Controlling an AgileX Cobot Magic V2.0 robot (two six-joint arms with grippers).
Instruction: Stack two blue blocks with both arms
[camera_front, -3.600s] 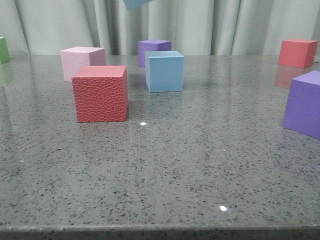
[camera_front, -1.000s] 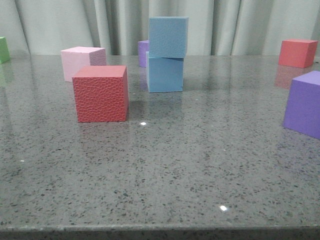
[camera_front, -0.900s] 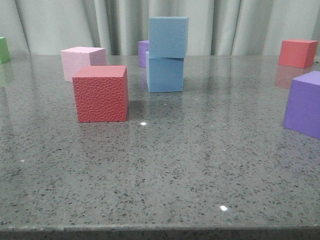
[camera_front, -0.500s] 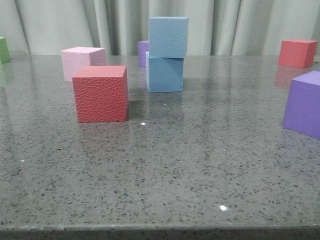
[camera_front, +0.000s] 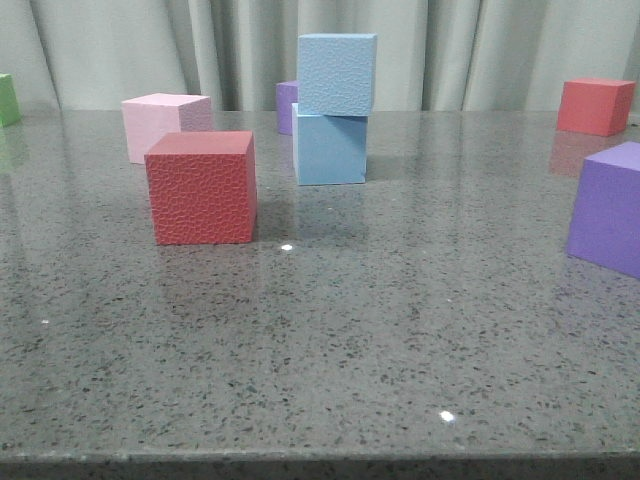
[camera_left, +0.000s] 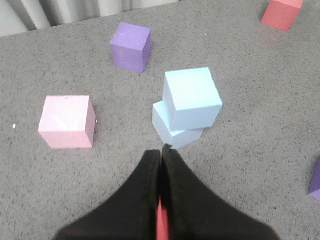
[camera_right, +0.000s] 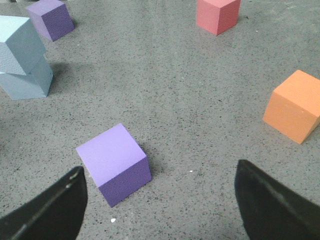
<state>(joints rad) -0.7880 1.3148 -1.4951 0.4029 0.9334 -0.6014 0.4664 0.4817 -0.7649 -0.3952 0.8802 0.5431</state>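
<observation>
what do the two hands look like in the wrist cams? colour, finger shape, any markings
Left hand: matte black fingers, broad at the base and tapering to narrow tips, with a thin red strip showing in the seam between them. Right hand: the same matte black, but only two rounded finger ends show at the frame's lower corners. No cables, labels or other markings are visible on either.

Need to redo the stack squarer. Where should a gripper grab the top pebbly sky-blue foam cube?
Probably take the pebbly sky-blue foam cube from above, by two opposite side faces. It sits twisted and offset on the smooth sky-blue foam cube, so turn the gripper to match its faces. Grip high on the sides, so the lower cube is not nudged.
</observation>
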